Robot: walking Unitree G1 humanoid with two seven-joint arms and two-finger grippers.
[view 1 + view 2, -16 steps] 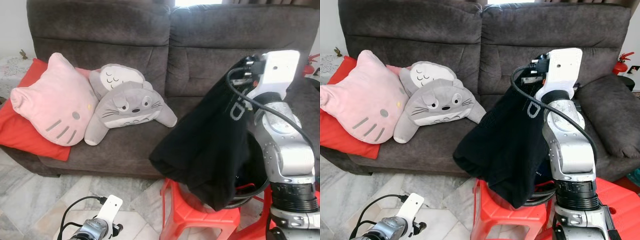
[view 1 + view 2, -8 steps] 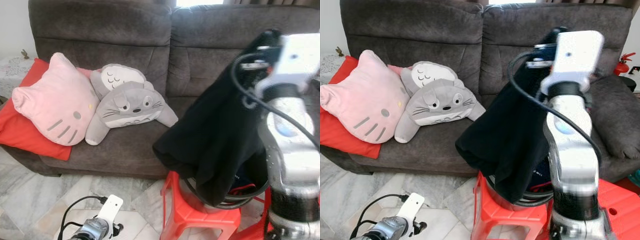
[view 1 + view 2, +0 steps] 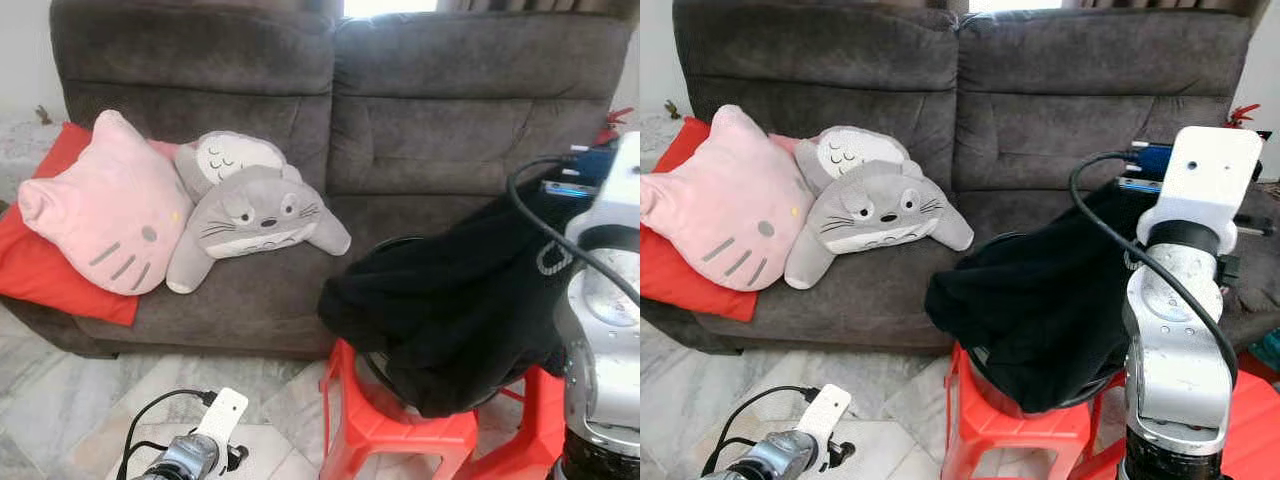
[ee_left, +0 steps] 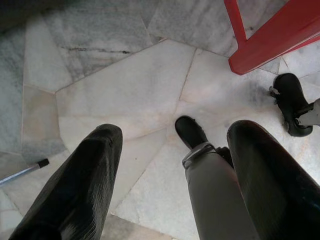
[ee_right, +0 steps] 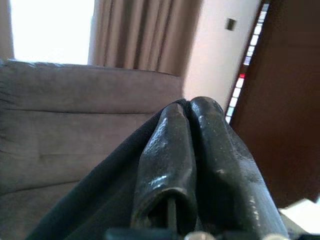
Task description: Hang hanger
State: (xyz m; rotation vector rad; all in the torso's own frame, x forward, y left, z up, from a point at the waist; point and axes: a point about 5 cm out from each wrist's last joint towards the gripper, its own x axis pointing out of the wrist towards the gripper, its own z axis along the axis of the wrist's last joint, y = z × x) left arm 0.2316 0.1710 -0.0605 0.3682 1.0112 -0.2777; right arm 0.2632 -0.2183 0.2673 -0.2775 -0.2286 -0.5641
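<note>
Over the stool: the right arm point(image 3: 1180, 330) holds a black garment point(image 3: 450, 310) above a red stool point(image 3: 395, 435), in front of a dark grey sofa point(image 3: 430, 110).
Right gripper: its two black fingers point(image 5: 172, 165) are pressed together on a fold of the black garment; the wrist view looks past them to the sofa back and a curtain point(image 5: 140, 35).
Left gripper: it hangs low over the marble floor point(image 4: 130, 90) with its fingers point(image 4: 85, 185) spread apart and nothing between them; the arm is idle.
What has just changed: a second ago the garment hung high in a long drape from the raised arm; now the arm is further right, and the cloth lies bunched, sagging onto a dark round rim point(image 3: 385, 245) on the stool.
Task's thing: no hanger can be made out; if one is here, the cloth hides it.
What that means: hanging looks no closer, since no rail or hook is in sight.
Sofa: a pink cat cushion point(image 3: 105, 205), a grey plush point(image 3: 260, 215) and a red cushion point(image 3: 30, 265) lie well apart from the stool.
</note>
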